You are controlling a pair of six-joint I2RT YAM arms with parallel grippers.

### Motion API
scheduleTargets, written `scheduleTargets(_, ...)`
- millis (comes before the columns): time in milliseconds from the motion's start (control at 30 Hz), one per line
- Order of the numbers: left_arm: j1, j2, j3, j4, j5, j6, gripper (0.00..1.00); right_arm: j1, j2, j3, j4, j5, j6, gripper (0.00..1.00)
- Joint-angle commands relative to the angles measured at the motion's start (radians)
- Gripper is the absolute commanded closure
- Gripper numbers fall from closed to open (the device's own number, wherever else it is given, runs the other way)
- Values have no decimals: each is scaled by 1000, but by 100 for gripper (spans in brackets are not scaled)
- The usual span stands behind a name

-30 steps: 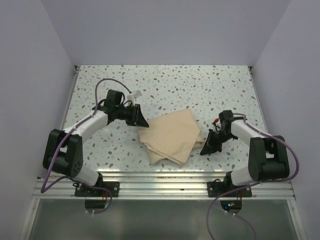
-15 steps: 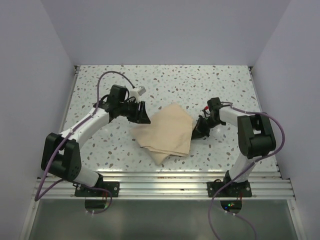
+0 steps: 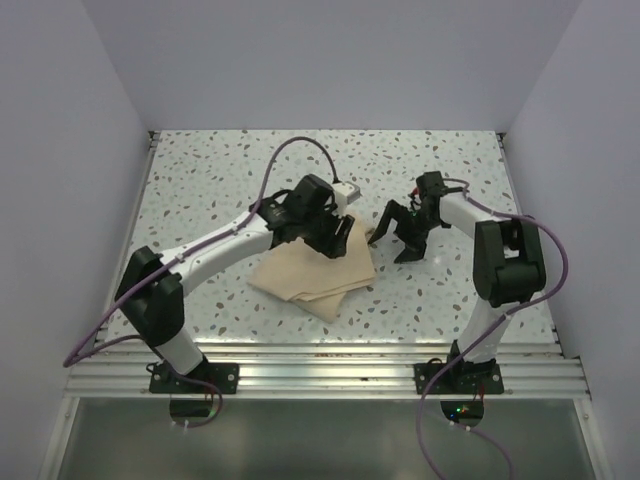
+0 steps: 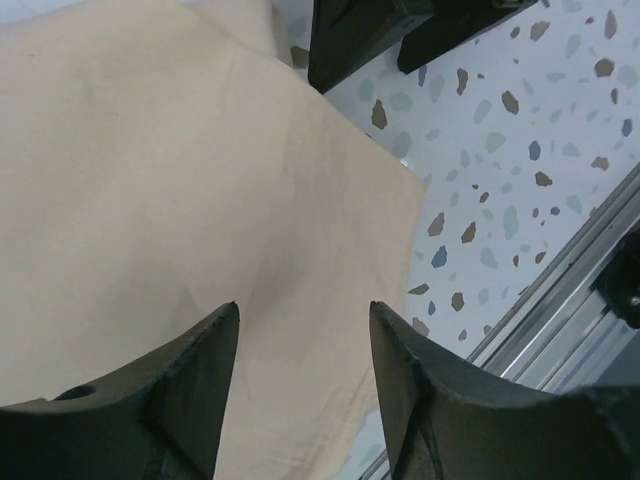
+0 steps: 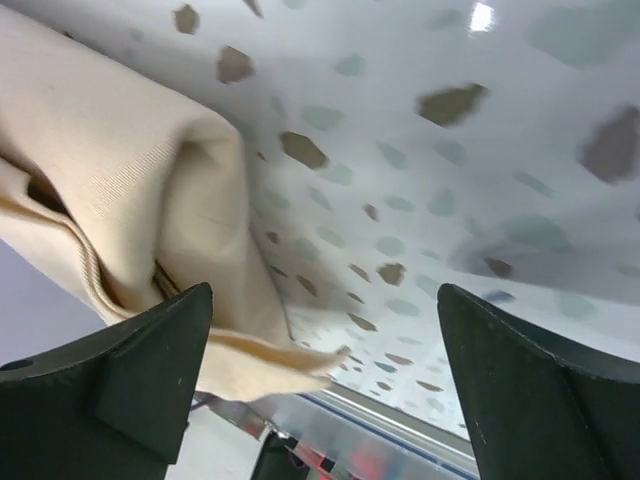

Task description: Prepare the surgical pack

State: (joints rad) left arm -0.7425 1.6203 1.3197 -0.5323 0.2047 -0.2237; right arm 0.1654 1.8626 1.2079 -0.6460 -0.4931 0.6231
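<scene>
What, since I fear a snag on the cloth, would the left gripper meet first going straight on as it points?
The tan wrap sheet, probably: it fills the view ahead of the left gripper, between its open jaws. How far off it lies is unclear.

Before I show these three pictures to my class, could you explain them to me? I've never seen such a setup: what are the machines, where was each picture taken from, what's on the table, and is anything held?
These are two robot arms bolted at the table's near edge, each ending in a two-finger gripper. One picture looks down from above and behind them. The other two come from a camera on each wrist, so the dark shapes at the bottom are that arm's own fingers. On the speckled table lies a folded tan cloth bundle. The left gripper is over the bundle, jaws apart. The right gripper stands wide open just beside it. Neither holds anything.
</scene>
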Motion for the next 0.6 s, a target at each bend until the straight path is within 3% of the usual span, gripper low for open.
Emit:
scheduleTargets(0,-81,94,94,-116,-183,-11,39,-56,-132,-69,-84,67,-77,1)
scheduleTargets(200,-190,147,96,-141,-294,-48,41,-98,-287,-157,-90,79,-155,1)
scheduleTargets(567,-319,228,137,-198,-441,-164,40,-96,-329,-179,-93,16,-250,1)
